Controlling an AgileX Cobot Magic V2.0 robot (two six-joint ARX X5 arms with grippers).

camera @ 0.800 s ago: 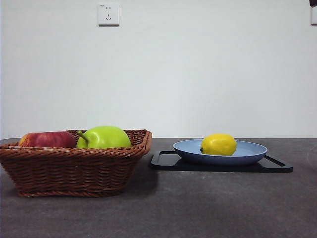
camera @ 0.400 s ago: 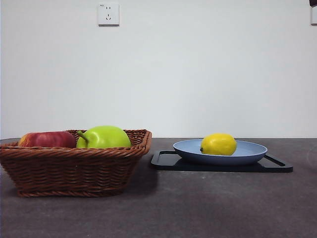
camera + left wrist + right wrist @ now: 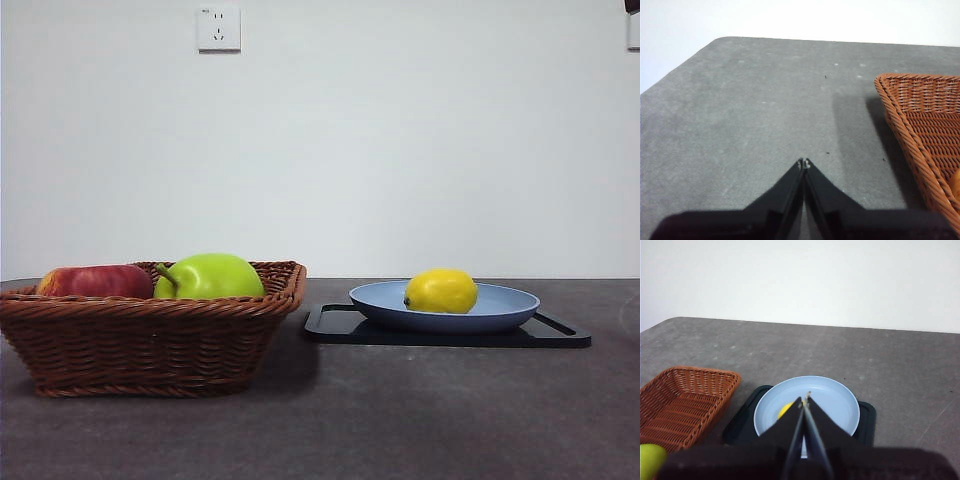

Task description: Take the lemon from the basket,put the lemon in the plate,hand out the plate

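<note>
As seen from the wrist camera, found left gripper [image 3: 804, 161] with jaws pressed tip to tip, gripping nothing. Hangs above bare grey desk [image 3: 750, 110], towards a far corner of it. Noted one corner of the basket [image 3: 920, 115] close by, apart from the jaws, no contact.

Found right gripper [image 3: 805, 396] likewise closed to a point, holding nothing. Poised short of the plate [image 3: 835, 400], raised clear of it. Observed the lemon [image 3: 785, 410] on the plate, partly hidden behind the jaws; cannot tell any contact from this view.

Confirmed from the front view: the lemon [image 3: 441, 291] rests inside the plate [image 3: 500, 305], left of the plate's centre, nub end pointing towards the basket. Plate sits flat on a black tray [image 3: 560, 335], towards the right edge of the desk [image 3: 400, 420] and back towards the far edge.

Recorded the basket [image 3: 150, 340] towards the left edge, nearer the front edge than the tray, just beside the tray's left end with a narrow gap between. Holds a red apple [image 3: 95, 281] on its left side and a green fruit [image 3: 210, 276] with stem, touching or nearly touching each other; both rise above the braided rim.

Noted a white wall outlet [image 3: 219, 28] high on the wall behind the far edge.
</note>
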